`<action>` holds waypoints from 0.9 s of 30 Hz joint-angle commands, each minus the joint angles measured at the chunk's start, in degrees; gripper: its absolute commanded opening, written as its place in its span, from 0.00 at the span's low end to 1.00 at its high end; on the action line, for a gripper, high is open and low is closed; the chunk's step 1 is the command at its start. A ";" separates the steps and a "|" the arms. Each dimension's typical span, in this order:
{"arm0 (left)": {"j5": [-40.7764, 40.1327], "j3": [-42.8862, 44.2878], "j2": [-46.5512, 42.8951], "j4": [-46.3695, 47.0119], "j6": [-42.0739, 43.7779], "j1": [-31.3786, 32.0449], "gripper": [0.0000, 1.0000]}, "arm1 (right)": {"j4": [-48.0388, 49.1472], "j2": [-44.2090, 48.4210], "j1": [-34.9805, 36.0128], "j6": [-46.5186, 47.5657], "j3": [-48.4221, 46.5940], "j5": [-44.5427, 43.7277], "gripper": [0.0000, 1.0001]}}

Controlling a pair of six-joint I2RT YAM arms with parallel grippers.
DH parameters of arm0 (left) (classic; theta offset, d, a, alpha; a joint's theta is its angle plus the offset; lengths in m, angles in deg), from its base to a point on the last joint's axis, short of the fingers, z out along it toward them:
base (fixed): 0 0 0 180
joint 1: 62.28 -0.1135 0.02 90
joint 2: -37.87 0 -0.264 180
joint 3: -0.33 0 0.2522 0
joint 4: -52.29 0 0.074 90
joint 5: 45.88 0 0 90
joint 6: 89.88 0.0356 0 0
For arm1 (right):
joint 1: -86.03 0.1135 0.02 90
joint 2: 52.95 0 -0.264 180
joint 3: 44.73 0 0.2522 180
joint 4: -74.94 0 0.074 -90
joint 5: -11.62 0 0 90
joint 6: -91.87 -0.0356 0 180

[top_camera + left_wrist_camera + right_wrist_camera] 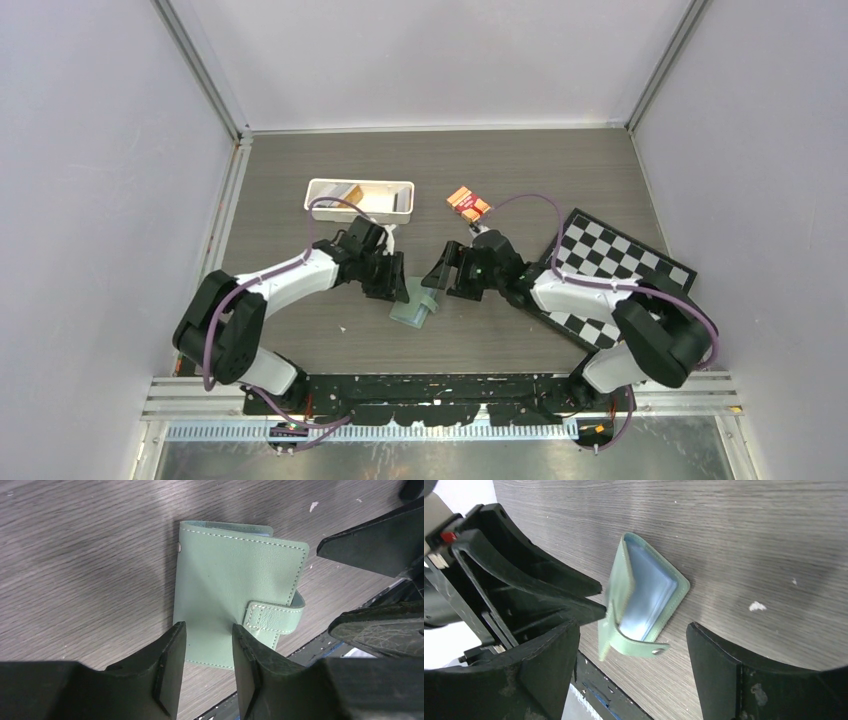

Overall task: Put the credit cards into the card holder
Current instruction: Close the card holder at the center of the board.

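Card holder [235, 575] lies on the table [75, 555], toward me from the right end of the white tray [312, 196], btwn my two hands. It's sage green and partly open. The outer cover is tipped up, the other half lies flat on the wood, and the blue-grey inner pockets [646, 592] show in the gap. The clasp tab [274, 617] isn't fastened; its end hangs free at the holder's edge.

My L hand [209, 627] is down at the holder on the side nearer the tray. Its fingers are narrowed to a slim gap w/ the tips right at the raised cover. Can't tell if they actually pinch the cover or only touch it.

My R hand [633, 626] sits just past the holder, further from the tray than the L. Its fingers are spread wide w/ nothing btwn them, and the holder lies just beyond the tips. From the L wrist view the R fingers [372, 545] show close beside the holder's tab edge, not touching it as far as I can see.

Credit cards [376, 197] are in the tray. One tan and one dark show; exact count unclear from up top.

An orange-and-red packet [467, 203] lies just right of the tray. A checkerboard [610, 262] lies well right of the tray, under my R arm.
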 commanded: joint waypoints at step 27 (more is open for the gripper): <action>-8.13 1.53 2.67 2.62 1.00 3.11 0.51 | 0.62 -15.67 0.42 2.10 -5.48 -0.83 0.00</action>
